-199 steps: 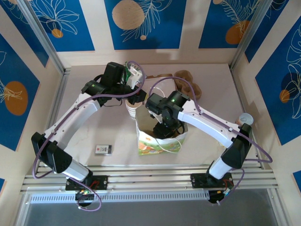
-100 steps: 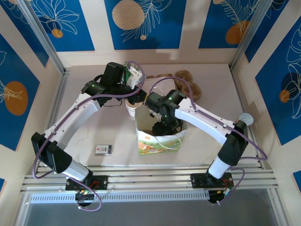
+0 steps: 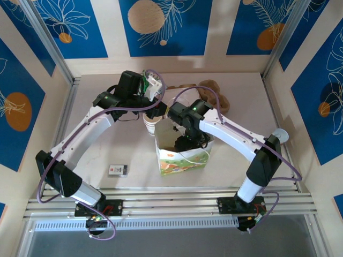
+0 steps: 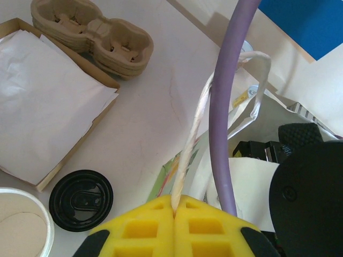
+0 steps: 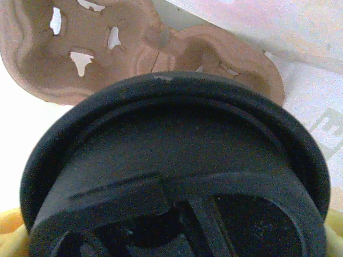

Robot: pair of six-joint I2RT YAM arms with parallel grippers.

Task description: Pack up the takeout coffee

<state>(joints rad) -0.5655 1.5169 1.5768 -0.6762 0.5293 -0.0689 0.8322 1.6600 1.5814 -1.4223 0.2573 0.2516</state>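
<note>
The takeout coffee's black lid [image 5: 177,171] sits close under the right wrist camera, with a yellow pad [image 5: 8,226] at each lower corner; my right gripper [image 5: 171,230] is shut on the cup. It hangs over a brown pulp carrier [image 5: 107,48]. From above, the right gripper [image 3: 186,142] reaches down into the printed paper bag [image 3: 179,163]. My left gripper [image 4: 175,202] is shut on the bag's twisted white handle [image 4: 191,140] and holds it up at the bag's far left edge [image 3: 156,111].
A loose black lid [image 4: 81,199] and a lidless cup [image 4: 21,227] lie beside the bag. Stacked pulp carriers [image 4: 91,35] and a flat box of white paper [image 4: 48,101] are at the back. A small card [image 3: 118,169] lies front left. A cup [image 3: 280,135] stands at the right.
The right arm has moved only a little; the gripper stays inside the bag. The left arm has not moved.
</note>
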